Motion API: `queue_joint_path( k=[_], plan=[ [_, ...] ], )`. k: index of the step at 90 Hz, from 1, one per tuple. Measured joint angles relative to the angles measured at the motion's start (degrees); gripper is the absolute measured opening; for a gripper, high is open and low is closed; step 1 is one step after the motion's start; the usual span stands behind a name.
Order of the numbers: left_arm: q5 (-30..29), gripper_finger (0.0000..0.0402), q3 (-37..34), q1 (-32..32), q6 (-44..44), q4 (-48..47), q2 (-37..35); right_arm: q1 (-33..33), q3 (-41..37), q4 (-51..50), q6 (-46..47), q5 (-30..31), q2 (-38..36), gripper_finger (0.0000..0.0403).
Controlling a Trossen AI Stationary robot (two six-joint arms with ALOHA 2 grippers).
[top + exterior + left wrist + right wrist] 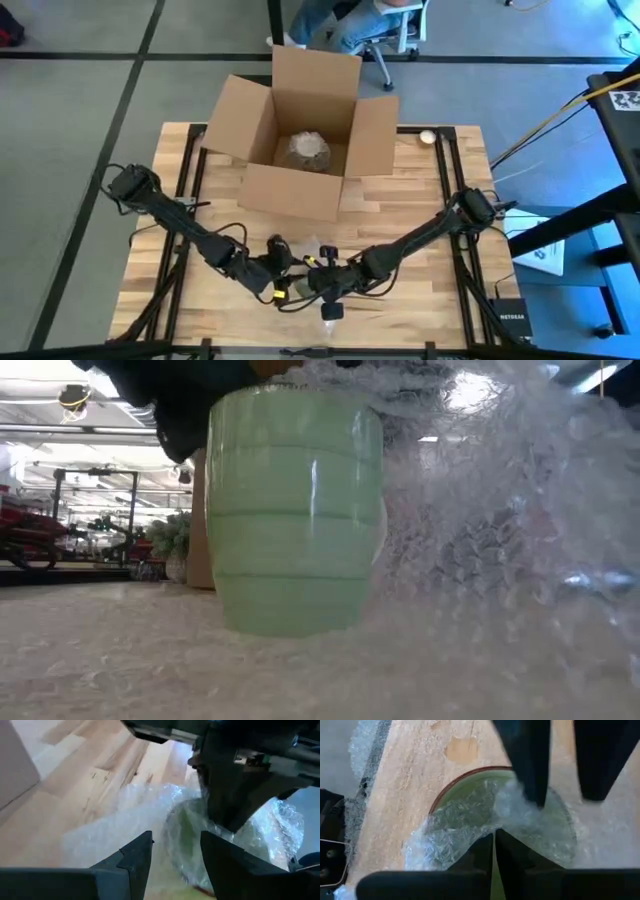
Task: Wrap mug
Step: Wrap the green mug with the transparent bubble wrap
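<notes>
The green mug (295,520) stands upright on a sheet of clear bubble wrap (500,510) near the table's front middle. One side of the wrap rises along the mug and lies over its mouth (470,805). My right gripper (495,842) is above the mug, shut on the wrap. My left gripper (175,845) is open at the mug's top. One of its fingers (535,780) is over the mouth and the other (597,770) is outside the rim. In the high view both grippers (300,278) cover the mug. My left gripper has the tip of one finger (537,800) on the wrap lying over the mug's mouth, coming down at a slant. The other finger touches nothing that I can see. My right gripper pinches a gathered part of the bubble wrap (470,837) between its two fingers, from above, pointing down. The wrap is held over the mug's mouth, and the rest of the sheet lies under the mug on the table.
An open brown cardboard box (300,130) stands at the far middle of the table, with a wrapped bundle (308,150) inside. A small pale round thing (428,137) lies at the far right. The bubble wrap reaches the front edge (330,310). Bare wood lies on both sides.
</notes>
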Motion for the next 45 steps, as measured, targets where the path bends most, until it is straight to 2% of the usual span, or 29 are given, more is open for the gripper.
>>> queue_joint_path(
  k=[11, 27, 35, 45],
  plan=[
    [-3.6, 0.0153, 1.6, -2.0, -3.3, -12.4, -4.1, 0.0, 0.0, -0.5, 0.4, 0.0, 0.0, 0.0007],
    [-2.1, 0.0153, 1.4, -3.5, -10.6, -29.5, -2.1, 0.0, 0.0, -0.3, 0.5, 1.1, 0.0, 0.0007],
    [-2.7, 0.0153, 1.3, -3.4, -12.0, -31.2, 1.1, 0.0, 0.0, 0.5, 0.6, 1.5, 0.0, 0.0007],
    [-8.8, 0.0153, 1.3, -1.9, -9.8, -24.6, 5.0, 0.0, 0.0, 1.9, 0.6, 1.5, 0.0, 0.0007]
  ],
)
